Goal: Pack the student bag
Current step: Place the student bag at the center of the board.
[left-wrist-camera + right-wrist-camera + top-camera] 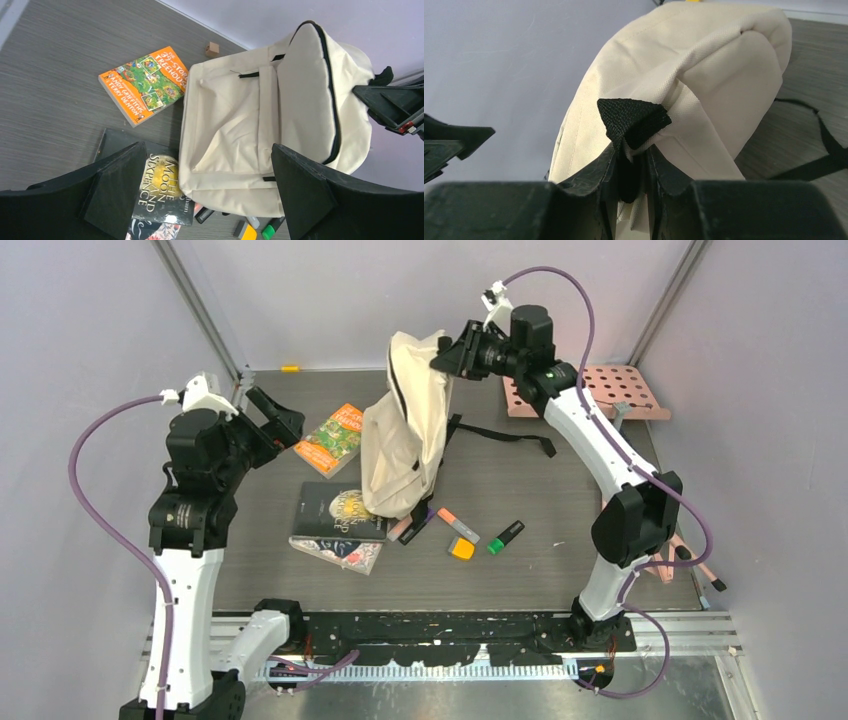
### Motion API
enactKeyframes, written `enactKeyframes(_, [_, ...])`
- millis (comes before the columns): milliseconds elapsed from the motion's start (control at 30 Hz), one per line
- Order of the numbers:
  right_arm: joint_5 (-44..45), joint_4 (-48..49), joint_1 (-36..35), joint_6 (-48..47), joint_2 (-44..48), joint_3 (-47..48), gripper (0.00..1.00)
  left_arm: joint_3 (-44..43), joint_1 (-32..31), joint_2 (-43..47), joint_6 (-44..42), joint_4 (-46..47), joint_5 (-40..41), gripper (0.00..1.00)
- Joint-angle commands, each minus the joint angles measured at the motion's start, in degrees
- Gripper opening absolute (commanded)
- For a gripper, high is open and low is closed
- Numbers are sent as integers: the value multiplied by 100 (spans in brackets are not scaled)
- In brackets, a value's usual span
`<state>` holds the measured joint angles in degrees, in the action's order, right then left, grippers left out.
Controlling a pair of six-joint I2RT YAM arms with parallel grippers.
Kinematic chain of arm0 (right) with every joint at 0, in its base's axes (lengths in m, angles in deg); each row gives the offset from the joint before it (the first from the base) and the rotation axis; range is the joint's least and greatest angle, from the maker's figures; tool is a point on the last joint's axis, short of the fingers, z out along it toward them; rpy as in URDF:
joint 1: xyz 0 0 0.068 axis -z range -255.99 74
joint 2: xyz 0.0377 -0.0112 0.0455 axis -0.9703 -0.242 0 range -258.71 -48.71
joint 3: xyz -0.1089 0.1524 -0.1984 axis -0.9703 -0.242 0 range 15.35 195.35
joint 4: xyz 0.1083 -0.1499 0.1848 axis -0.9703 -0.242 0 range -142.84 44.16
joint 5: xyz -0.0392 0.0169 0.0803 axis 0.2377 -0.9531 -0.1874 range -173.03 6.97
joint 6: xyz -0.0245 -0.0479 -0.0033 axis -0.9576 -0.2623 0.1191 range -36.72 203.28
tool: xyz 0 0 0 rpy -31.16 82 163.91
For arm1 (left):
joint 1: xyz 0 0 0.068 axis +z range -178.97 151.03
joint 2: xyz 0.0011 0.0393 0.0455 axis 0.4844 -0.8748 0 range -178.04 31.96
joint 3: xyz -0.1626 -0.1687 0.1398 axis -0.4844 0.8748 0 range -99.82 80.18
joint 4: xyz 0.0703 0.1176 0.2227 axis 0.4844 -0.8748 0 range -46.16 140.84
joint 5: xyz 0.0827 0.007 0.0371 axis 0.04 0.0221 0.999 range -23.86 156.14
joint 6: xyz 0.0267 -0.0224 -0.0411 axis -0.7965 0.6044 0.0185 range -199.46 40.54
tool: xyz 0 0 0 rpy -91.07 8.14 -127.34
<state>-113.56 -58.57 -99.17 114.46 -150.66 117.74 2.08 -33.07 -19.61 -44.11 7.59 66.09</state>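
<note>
Right pincer (631, 165) clamped on the top loop (634, 117) of the student bag (405, 430) — thin hold; if webbing slips, bag slumps. Left pincer (275, 420) open, empty.

matt woven cloth student bag (235, 135), glossy paperback (145, 82)

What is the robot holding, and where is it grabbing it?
The right hand pinches the student bag by its black top loop. The left hand is open and empty.

Pale lilac walls (330, 300), metal corner posts (198, 305); dark wood-grain table (560, 490)
</note>
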Motion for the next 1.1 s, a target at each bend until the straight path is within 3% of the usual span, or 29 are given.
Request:
enactKeyframes(0, [176, 271, 114, -602, 183, 21, 1, 48, 20, 239, -203, -94, 357, 98])
enactKeyframes(133, [552, 0, 198, -904, 163, 42, 2, 137, 19, 378, -192, -200, 358, 98])
enactKeyframes(267, [1164, -224, 516, -1075, 232, -2, 17, 268, 23, 443, -251, -196, 322, 98])
enactKeyframes(333, [1595, -361, 778, -1157, 371, -68, 47, 350, 23, 440, -300, -237, 337, 99])
enactKeyframes(400, [1867, -556, 1203, -1214, 531, -153, 67, 428, 21, 436, -321, -294, 342, 98])
enactKeyframes(533, [2580, -1024, 1730, -1347, 989, -295, 83, 584, 21, 426, -285, -287, 248, 98])
enactKeyframes(667, [3222, -1461, 1833, -1981, 1483, -499, 87, 715, 20, 382, -219, -209, 145, 98])
enactKeyframes(833, [2727, -1499, 1826, -2176, 1822, -968, 88, 927, 23, 177, -84, 79, -292, 99])
enactKeyframes(1067, [2428, -1593, 1441, -1931, 1558, -1216, 85, 1365, -2, -367, 395, 787, -1011, 99])
